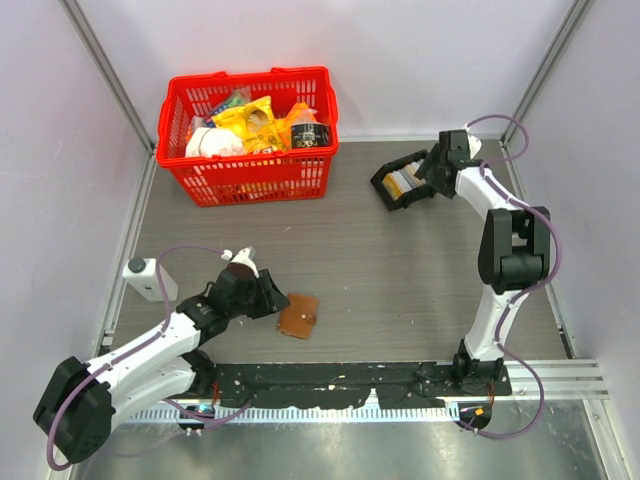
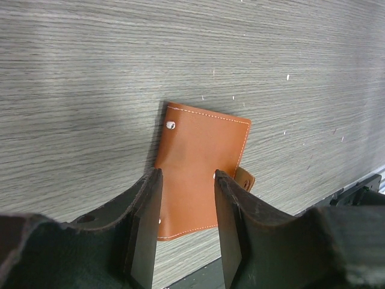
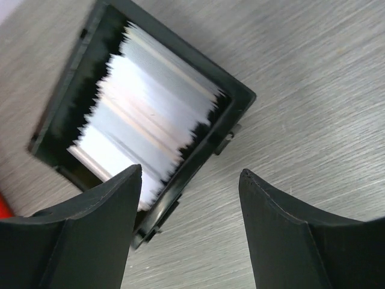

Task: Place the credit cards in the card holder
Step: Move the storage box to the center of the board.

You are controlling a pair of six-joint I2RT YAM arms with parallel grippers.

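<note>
The card holder [image 1: 299,316] is a brown leather wallet lying flat and closed on the table near the front; its snap tab [image 2: 245,178] sticks out at one side. My left gripper [image 1: 264,296] hovers just left of it. In the left wrist view the card holder [image 2: 201,144] lies beyond the left gripper [image 2: 187,176], whose jaws stand apart with nothing between them. The credit cards [image 1: 403,182] stand packed in a black tray [image 1: 385,190] at the back right. My right gripper [image 1: 428,168] is open over that tray; the cards [image 3: 144,114] look blurred white and grey.
A red basket [image 1: 250,180] full of packaged goods stands at the back left. A small white device [image 1: 140,270] sits at the left table edge. The tray's wall [image 3: 207,153] runs between my right fingers. A black rail [image 1: 330,380] lines the front edge.
</note>
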